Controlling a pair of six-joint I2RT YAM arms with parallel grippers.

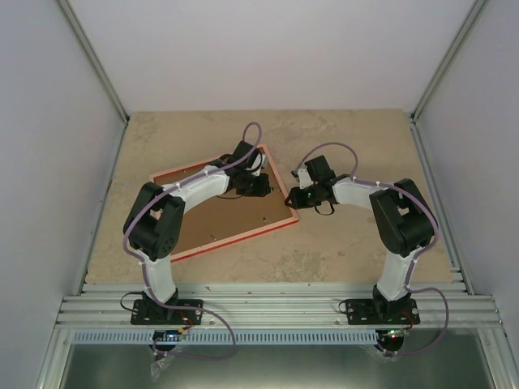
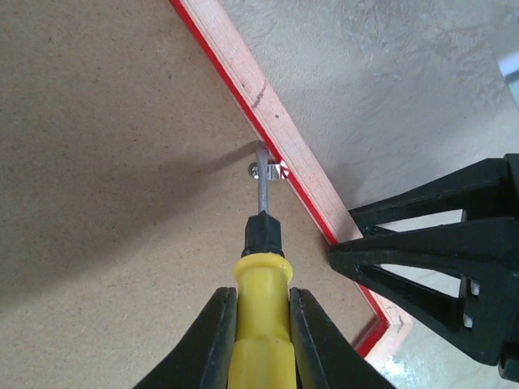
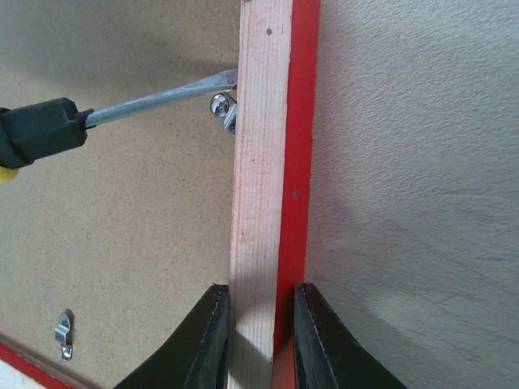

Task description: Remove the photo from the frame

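Left wrist: clip-release step. My left fingers [image 2: 212, 344] grip a screwdriver [image 2: 261, 235], tip on the retaining clip [image 2: 272, 170]. My right fingers [image 3: 203, 344] clamp the face-down frame [image 3: 259, 178] by its rim. The photo is hidden under the backing board [image 2: 105, 162]. Next, probably: lever the clip aside.

Mottled beige table, frame on top

The table [image 1: 365, 251] carries the frame [image 1: 235, 217] lying flat and face down, brown back up. It's skewed to the table edges and sits a bit left of centre, red rim around it.
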